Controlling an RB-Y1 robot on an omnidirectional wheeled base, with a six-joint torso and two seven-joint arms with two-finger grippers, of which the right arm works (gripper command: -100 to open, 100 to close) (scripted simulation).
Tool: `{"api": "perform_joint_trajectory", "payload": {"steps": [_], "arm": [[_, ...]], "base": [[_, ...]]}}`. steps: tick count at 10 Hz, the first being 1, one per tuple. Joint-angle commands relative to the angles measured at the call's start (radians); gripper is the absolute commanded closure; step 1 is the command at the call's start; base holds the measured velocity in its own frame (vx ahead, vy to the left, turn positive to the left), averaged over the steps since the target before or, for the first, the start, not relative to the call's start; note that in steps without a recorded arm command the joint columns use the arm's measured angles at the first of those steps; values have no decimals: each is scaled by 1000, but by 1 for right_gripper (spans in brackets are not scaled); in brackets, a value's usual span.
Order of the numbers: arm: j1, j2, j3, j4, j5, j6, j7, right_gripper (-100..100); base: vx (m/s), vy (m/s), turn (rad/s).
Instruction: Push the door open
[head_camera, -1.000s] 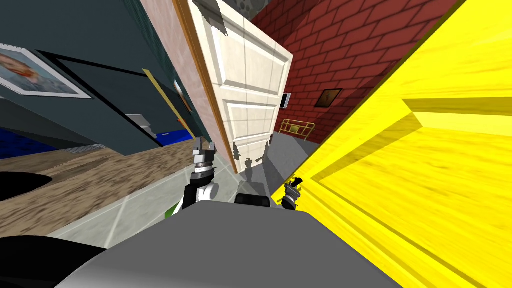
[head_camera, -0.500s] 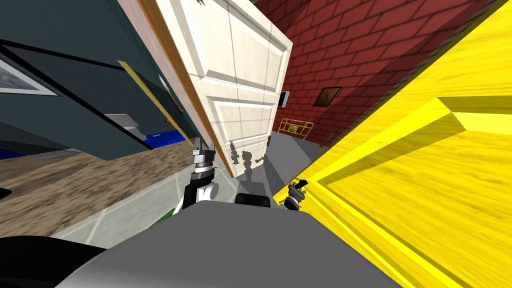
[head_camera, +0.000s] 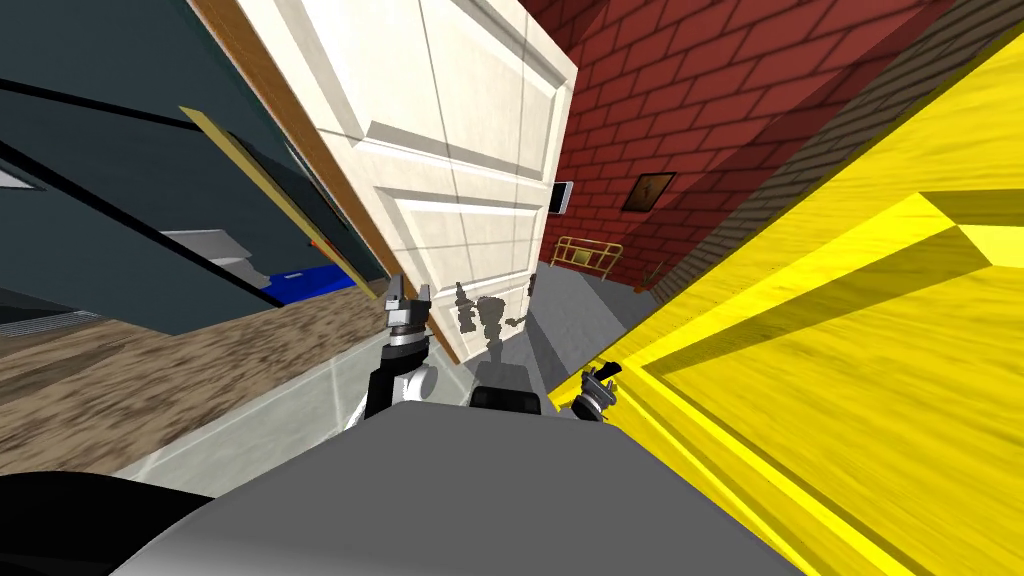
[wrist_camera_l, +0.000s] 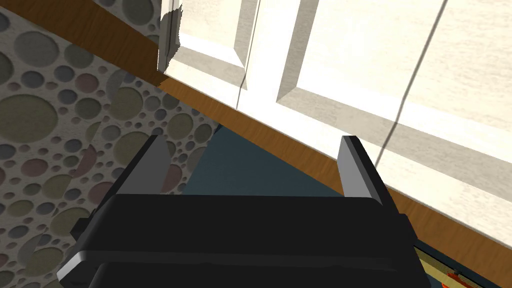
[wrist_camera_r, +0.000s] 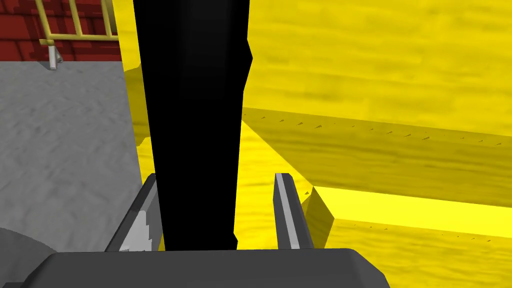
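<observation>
Far L: dark teal wall (head_camera: 90, 200) above a brown speckled floor (head_camera: 150, 380). Nearer me that floor meets a strip of pale tiled floor (head_camera: 290, 410).

Centre-L: L gripper (head_camera: 408, 292) is raised just ahead, fingers (wrist_camera_l: 150, 160) spread wide w/ nothing btwn them. It points at the brown wood strip (wrist_camera_l: 290, 145) that runs along the L edge of a white panelled door (head_camera: 450, 150); can't tell if it touches. Next to that strip the wrist view shows a greyish ceiling w/ a round pebble pattern (wrist_camera_l: 50, 125). The white door stands at an angle to the teal wall, w/ gripper shadows on its low part.

Centre: past the white door's R edge, a grey floor (head_camera: 570, 310) runs far to a red brick wall (head_camera: 700, 100). A framed picture (head_camera: 648, 191) hangs on the wall and a yellow railing (head_camera: 588, 252) stands at its foot.

R: the yellow door (head_camera: 850, 350), the task's thing, takes the whole R side. It is panelled and wood-grained, and slants from near R toward far centre. R gripper (head_camera: 604, 376) sits low at its near L edge. Its fingers are apart w/ a black bar (wrist_camera_r: 195, 125) standing btwn them, against one finger w/ a gap to the other, so not pinched.
</observation>
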Motion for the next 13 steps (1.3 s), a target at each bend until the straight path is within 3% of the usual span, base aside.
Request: {"api": "perform_joint_trajectory", "payload": {"steps": [1,9,10,11,13], "arm": [[11,-9,-29,-17,-16,-4,8,100],[13,59,-110,-24,-74,-22,28,100],[14,58,-101,-25,-70,-15,28,100],[-16,24,-112,-1,-108,-50,51,100],[-36,12,-117,15,-132,-71,66,100]], "base": [[120,-44,-41],[195,-55,-69],[83,-15,-25],[27,-117,40],[38,-157,60]]}}
